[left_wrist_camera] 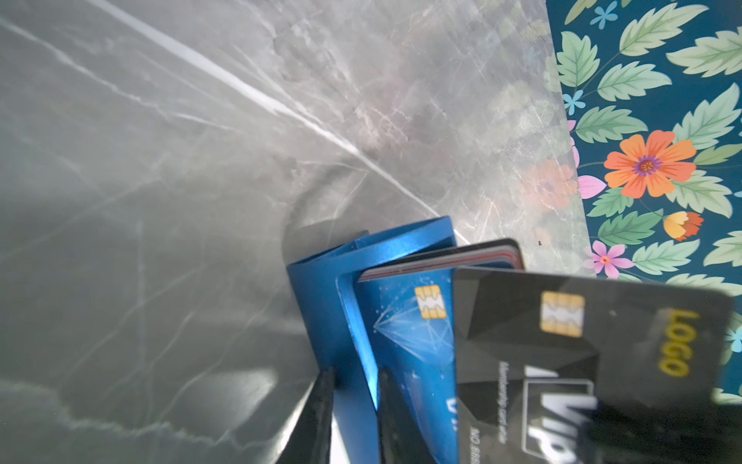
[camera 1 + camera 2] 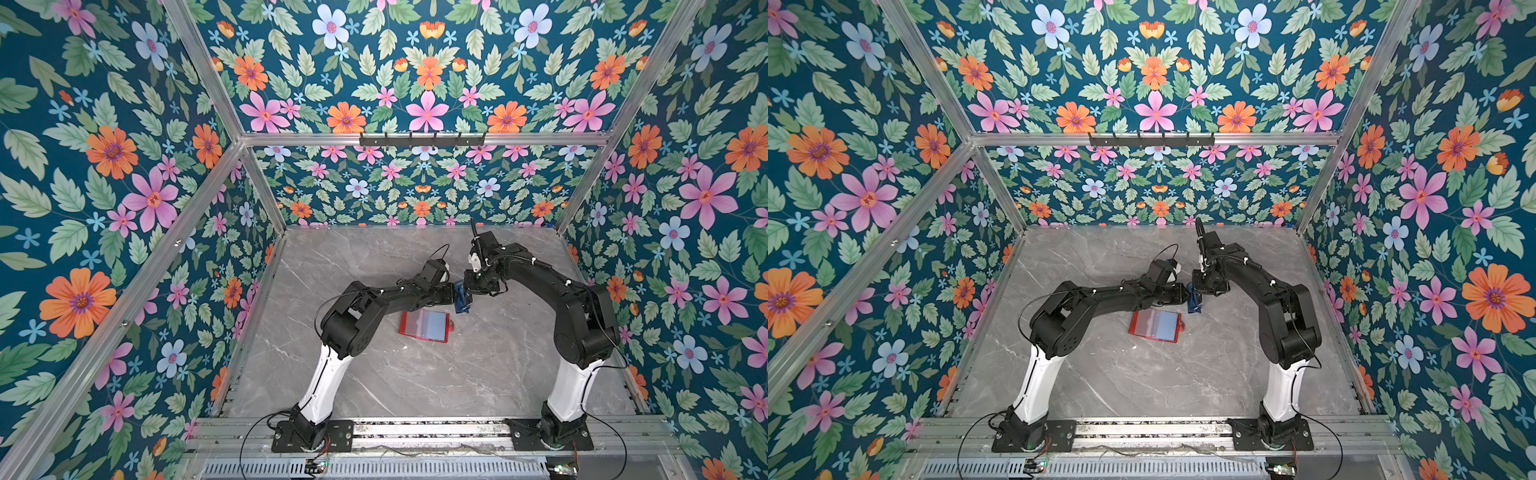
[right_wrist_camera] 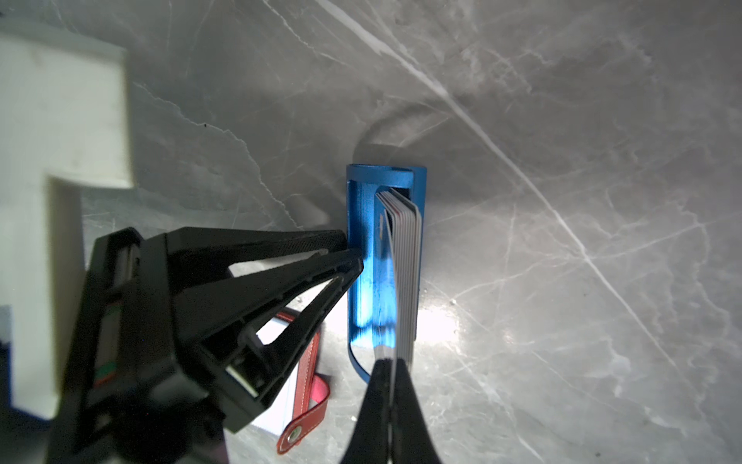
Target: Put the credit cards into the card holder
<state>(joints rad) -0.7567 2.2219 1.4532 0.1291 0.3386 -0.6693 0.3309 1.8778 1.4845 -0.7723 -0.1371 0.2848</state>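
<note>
Right wrist view: left gripper [image 3: 350, 249] clamps blue stand [image 3: 363, 289] side-on; right gripper [image 3: 391, 373] pinches 1 black card [image 1: 582, 361]

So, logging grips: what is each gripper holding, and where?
Left gripper pinches the blue stand by its side wall; right gripper pinches the black VIP card by its edge.

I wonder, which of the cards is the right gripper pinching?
The black VIP card with gold lettering; it leans apart, while the blue card and the rest sit in the stand.
</note>
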